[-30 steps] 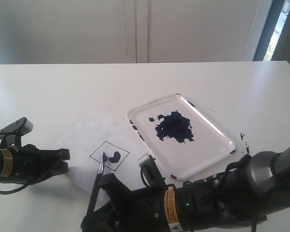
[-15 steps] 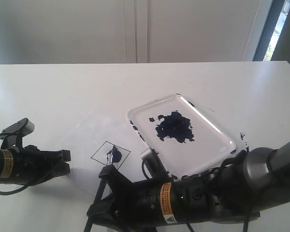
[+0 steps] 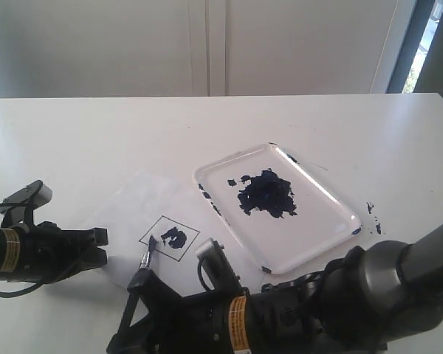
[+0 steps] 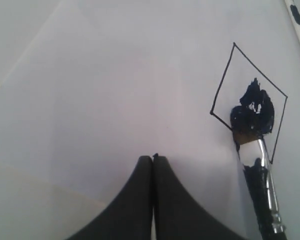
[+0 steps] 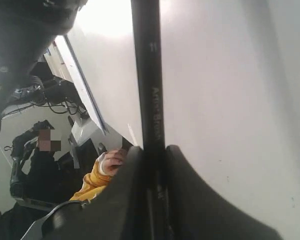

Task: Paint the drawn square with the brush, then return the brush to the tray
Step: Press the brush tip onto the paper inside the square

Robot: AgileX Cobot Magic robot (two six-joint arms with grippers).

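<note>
Dark-blue paint covers only part of the drawn square (image 3: 169, 237): one blot near its middle, with the corners and the band along the outline bare white. The square lies on a thin sheet (image 3: 129, 199) on the white table (image 3: 96, 133), just beside the tray (image 3: 310, 221), whose paint blotch (image 3: 264, 193) sits in its middle. We see the right gripper (image 5: 152, 150) clamped on the black handle of the brush (image 3: 145, 257), low on the shaft. The bristles point at the square's edge nearest the arm; whether they press the paper we cannot tell. The left gripper (image 4: 153, 159) has its fingers pressed together with nothing between them. It is over the sheet beside the square, though whether it touches the paper to keep it from sliding is not clear.

We judge the step in hand to be filling the square, and it is well short of done. To do it well, we suggest short, overlapping strokes from the blot outward — each stopping at the black line, not crossing it. The handle should stay steeply tilted so that only the tip drags. Light pressure matters, since the sheet looks thin and may wrinkle or shift. If the strokes turn pale, a fresh dip in the tray's blotch is likely needed before the corners are covered.
</note>
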